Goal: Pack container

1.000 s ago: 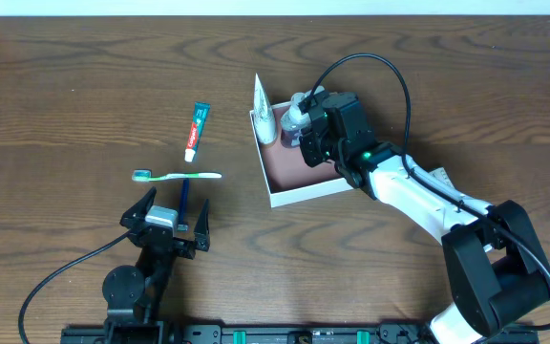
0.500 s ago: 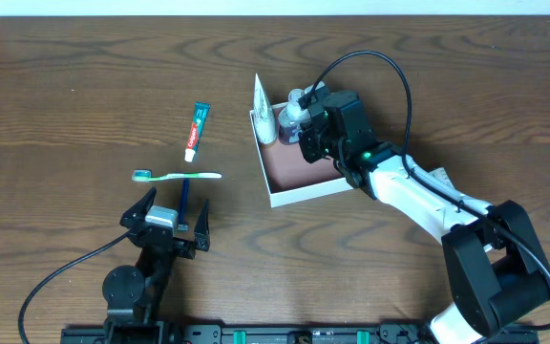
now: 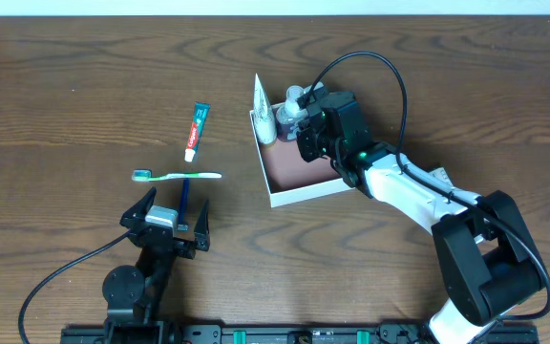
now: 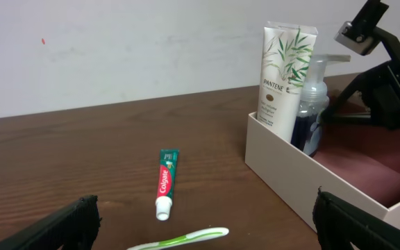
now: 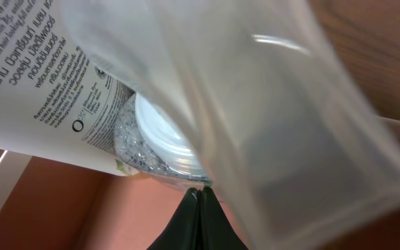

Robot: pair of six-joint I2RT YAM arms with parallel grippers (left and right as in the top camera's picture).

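Sliding toward the 11 o'clock corner of the box point(image 4: 276, 163), the pump bottle point(image 4: 310, 104) has crept in over the last second and now stands upright just beside the tall tube point(image 4: 283, 76) already there. The right hand point(image 5: 201, 208) has followed it. In the wrist view its fingertips look pressed together below the clear bottle, not around it, so this is probably a push rather than a carry. That tucks two items into one corner and leaves the reddish floor toward 5 o'clock bare for the rest.

The box sits near the middle of the surface point(image 3: 84, 96). The toothpaste point(image 3: 196, 131) and toothbrush point(image 3: 177, 176) lie outside it at 9 o'clock, not yet packed. The left hand point(image 3: 165, 227) rests at 7 o'clock, fingers apart and holding nothing.
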